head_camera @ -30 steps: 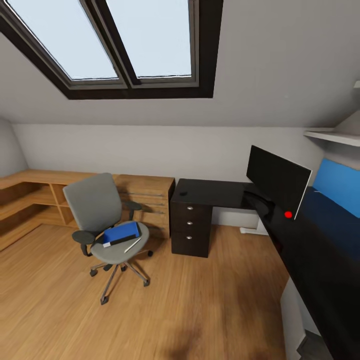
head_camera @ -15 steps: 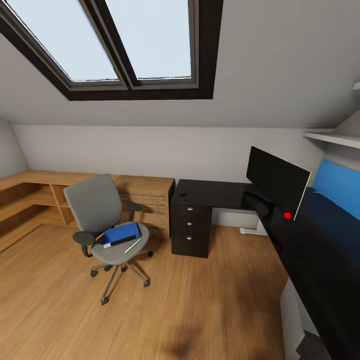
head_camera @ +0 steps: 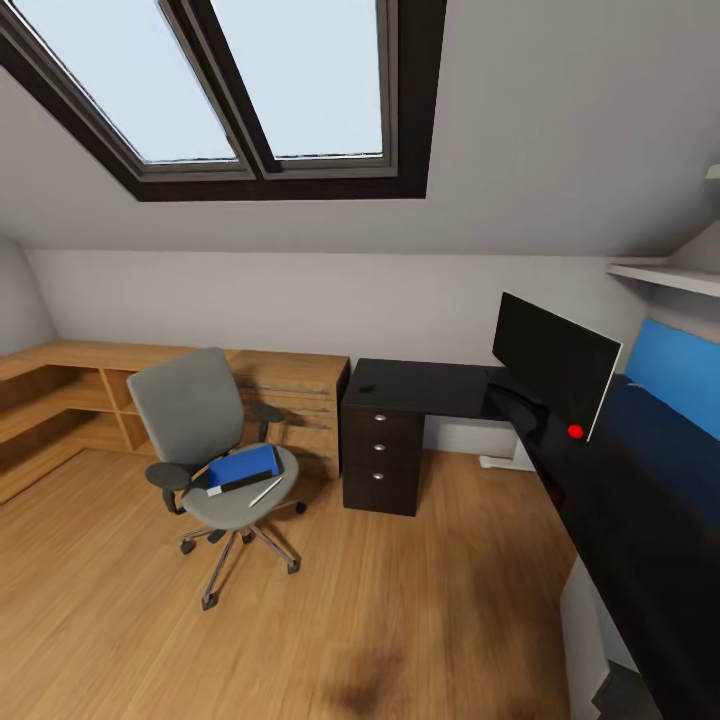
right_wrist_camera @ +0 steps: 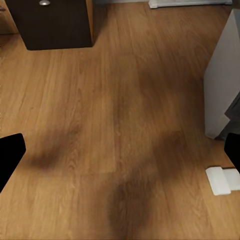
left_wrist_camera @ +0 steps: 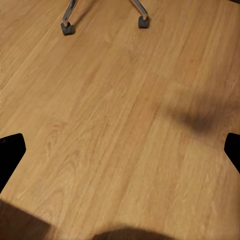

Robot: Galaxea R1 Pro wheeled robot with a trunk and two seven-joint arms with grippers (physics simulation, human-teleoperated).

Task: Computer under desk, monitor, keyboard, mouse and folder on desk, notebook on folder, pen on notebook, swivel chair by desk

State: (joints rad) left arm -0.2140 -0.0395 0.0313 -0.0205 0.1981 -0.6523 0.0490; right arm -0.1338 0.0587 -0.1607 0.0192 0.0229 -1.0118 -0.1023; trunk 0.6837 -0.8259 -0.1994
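The left gripper [left_wrist_camera: 120,150] hung wide open and empty over the wooden floor [left_wrist_camera: 125,115]; the right gripper [right_wrist_camera: 120,152] did likewise. The grey padded swivel chair [head_camera: 205,430] carried the flat blue folder [head_camera: 243,466], a black notebook hard to make out on it, and the thin pale pen [head_camera: 265,490]. A small black mouse [head_camera: 367,388] lay on the glossy black desk [head_camera: 420,385], beside the wide black monitor [head_camera: 555,362]; the desk's right end was cut off.

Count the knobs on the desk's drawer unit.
3, in a column down the drawer unit's front: top, middle, bottom. Other faces are hidden.
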